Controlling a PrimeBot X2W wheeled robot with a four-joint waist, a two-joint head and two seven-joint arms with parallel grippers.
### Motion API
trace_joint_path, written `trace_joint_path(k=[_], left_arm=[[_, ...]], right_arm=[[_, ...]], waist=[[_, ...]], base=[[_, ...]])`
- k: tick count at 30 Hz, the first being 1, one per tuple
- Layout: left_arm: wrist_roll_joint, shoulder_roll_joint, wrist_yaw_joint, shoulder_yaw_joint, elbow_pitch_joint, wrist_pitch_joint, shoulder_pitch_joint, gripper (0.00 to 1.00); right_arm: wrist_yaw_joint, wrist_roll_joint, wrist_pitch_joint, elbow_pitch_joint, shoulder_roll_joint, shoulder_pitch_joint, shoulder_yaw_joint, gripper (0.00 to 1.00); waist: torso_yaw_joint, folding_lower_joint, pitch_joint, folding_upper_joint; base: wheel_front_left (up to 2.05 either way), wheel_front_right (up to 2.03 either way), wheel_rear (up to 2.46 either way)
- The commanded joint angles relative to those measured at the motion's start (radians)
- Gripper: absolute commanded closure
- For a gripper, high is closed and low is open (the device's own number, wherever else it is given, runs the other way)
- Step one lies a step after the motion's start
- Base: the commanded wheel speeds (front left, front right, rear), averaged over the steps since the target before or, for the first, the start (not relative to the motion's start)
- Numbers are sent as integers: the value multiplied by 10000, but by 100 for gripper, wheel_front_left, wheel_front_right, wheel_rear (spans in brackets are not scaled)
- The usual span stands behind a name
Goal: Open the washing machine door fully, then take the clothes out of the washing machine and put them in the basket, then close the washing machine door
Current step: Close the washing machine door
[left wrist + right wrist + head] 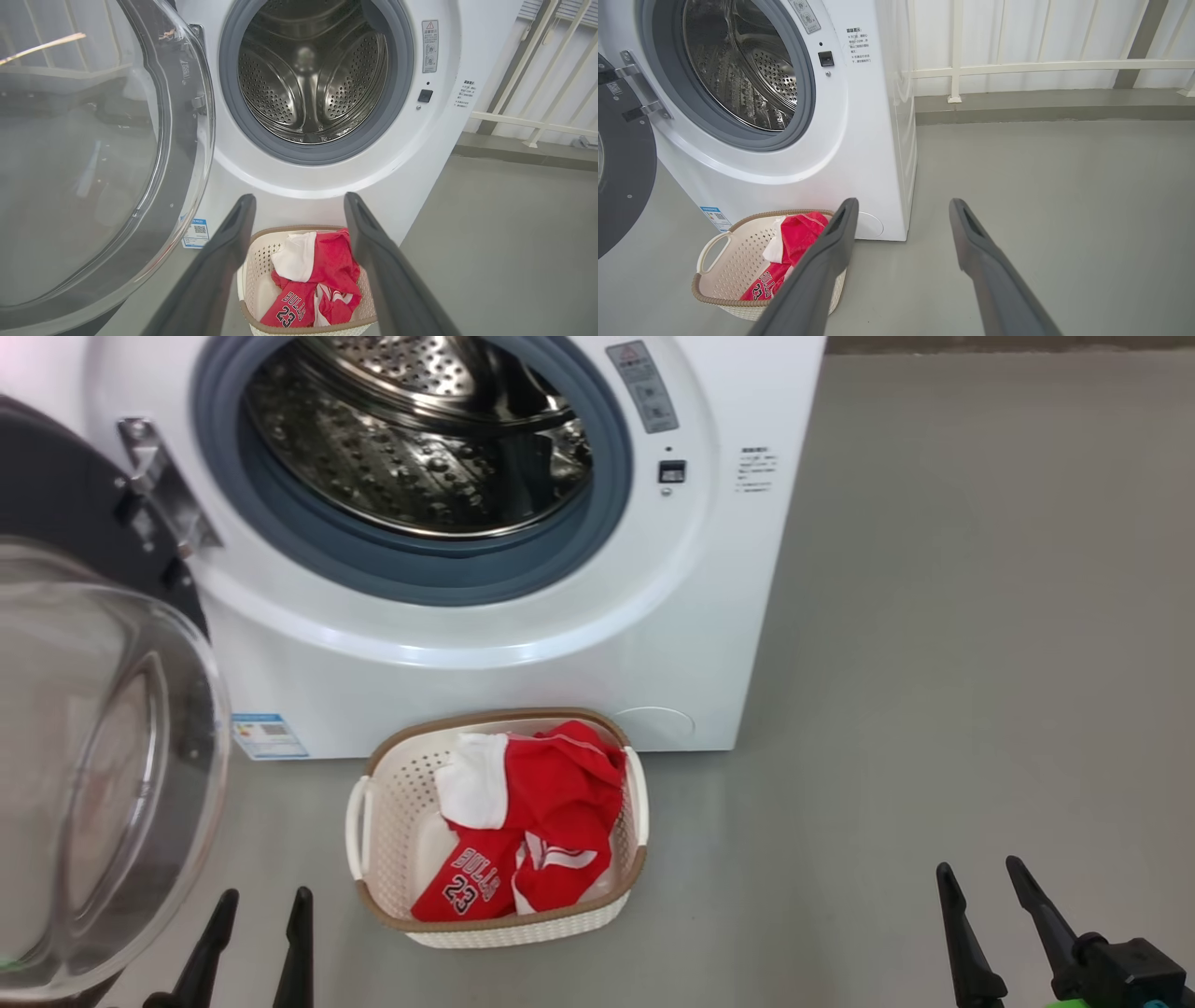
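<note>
Left gripper (pixel 266 894) and right gripper (pixel 978 866) hang empty, fingers apart. Red-and-white sports clothes (pixel 541 812) lie in the cream perforated plastic basket (pixel 375 896) near the white boxy washing machine (pixel 523 681). Best to push the round black glass-bowled door (pixel 103 784), open at left, by its outer rim until latched.

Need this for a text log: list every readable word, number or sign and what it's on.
"BULLS 23": red clothes in the basket.
Grey warning label, washing machine front: too small to read.
Printed lines beside it: too small.
Blue sticker, lower corner: blurred.
</note>
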Motion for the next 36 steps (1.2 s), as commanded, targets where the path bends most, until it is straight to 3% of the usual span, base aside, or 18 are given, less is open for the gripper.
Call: trace_joint_path(k=[1, 23, 36], left_arm=[[-58, 24, -52, 337, -162, -51, -248, 0], [160, -693, -52, 794, 278, -51, 309, 0], [-528, -769, 18, 1693, -75, -51, 482, 0]], right_arm=[[75, -50, -65, -202, -139, -217, 281, 0], [75, -136, -65, 242, -237, -308, 1115, 0], [75, 39, -65, 980, -481, -1666, 2627, 0]], waist=[[330, 0, -125, 0], [4151, 0, -623, 0], [4628, 0, -89, 0]], base=[[0, 0, 0], [0, 0, 0], [0, 0, 0]])
